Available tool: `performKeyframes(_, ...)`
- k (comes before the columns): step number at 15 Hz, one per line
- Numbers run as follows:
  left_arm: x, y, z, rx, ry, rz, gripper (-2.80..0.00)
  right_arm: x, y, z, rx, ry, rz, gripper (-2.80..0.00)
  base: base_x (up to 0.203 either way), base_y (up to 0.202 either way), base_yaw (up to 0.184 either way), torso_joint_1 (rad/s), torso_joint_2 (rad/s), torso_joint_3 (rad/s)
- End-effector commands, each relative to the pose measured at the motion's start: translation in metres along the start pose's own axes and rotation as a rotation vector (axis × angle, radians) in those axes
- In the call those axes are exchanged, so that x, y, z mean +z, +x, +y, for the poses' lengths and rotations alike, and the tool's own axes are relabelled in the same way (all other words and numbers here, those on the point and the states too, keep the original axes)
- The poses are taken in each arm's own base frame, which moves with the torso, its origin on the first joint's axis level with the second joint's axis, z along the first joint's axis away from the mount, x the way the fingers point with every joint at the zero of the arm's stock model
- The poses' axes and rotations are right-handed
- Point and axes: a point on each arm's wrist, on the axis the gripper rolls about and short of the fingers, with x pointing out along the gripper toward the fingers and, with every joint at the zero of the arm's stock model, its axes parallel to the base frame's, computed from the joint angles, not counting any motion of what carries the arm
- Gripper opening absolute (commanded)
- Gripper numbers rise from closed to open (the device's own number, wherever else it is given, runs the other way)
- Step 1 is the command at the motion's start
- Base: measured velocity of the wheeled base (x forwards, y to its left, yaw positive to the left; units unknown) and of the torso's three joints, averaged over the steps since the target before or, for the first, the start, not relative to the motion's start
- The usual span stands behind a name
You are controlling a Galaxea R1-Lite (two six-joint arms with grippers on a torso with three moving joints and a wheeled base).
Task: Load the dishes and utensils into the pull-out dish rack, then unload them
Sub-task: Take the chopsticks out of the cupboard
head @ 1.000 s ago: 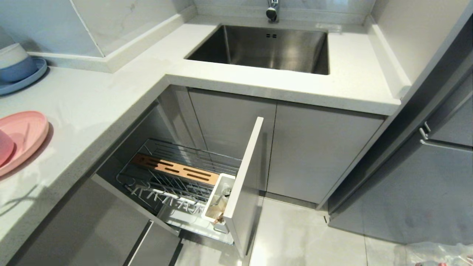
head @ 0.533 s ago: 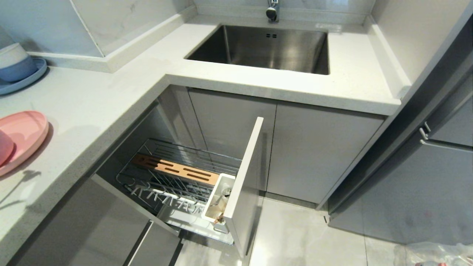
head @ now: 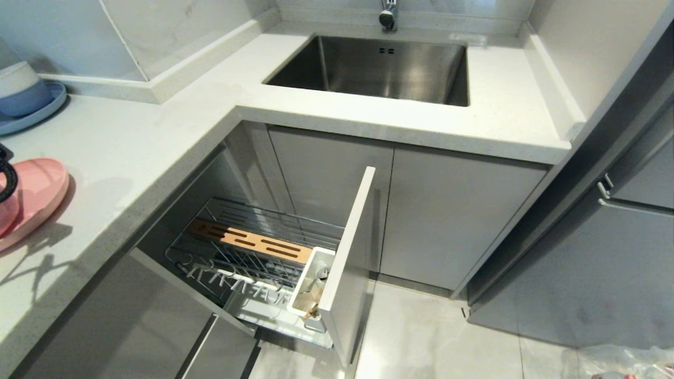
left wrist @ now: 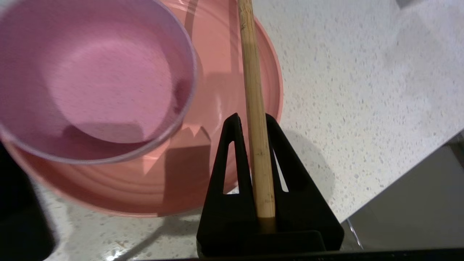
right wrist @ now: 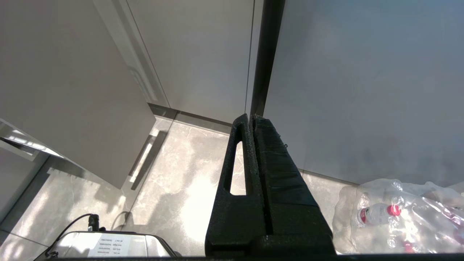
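My left gripper is shut on a light wooden chopstick that runs out past its fingertips. It hovers over the near rim of the oval pink plate on the counter. The pink bowl sits on that plate, beside the gripper. In the head view the plate lies at the far left, with a black part of my left arm over it. The pull-out dish rack stands open below the counter. Its white utensil cup holds a slim grey utensil and a wooden tip. My right gripper hangs shut above the floor.
A blue plate with stacked bowls stands at the counter's back left. The steel sink is set in the far counter. The rack's grey front panel juts into the floor space. A plastic bag of bottles lies on the floor.
A black part of my left arm has come into the head view at the left edge, over the pink plate. Its shadow on the counter has grown and shifted. The right arm is unmoved.
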Motion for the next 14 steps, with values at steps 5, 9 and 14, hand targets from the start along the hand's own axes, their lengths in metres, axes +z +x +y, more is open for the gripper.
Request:
performKeyframes(5, -0.009, 0.026, 0.001, 0.010, 0.001, 0.074, -2.80, 0.000, 0.000, 0.000, 0.001, 0.000, 0.001, -2.80, 0.000, 0.000, 0.000, 0.000, 0.00, 0.000)
performKeyframes(9, -0.009, 0.043, 0.003, 0.032, -0.005, 0.082, -2.80, 0.000, 0.000, 0.000, 0.001, 0.000, 0.001, -2.80, 0.000, 0.000, 0.000, 0.000, 0.00, 0.000)
performKeyframes(14, -0.010, 0.047, 0.004, 0.042, -0.039, 0.087, -2.80, 0.000, 0.000, 0.000, 0.001, -0.001, 0.001, -2.80, 0.000, 0.000, 0.000, 0.006, 0.00, 0.000)
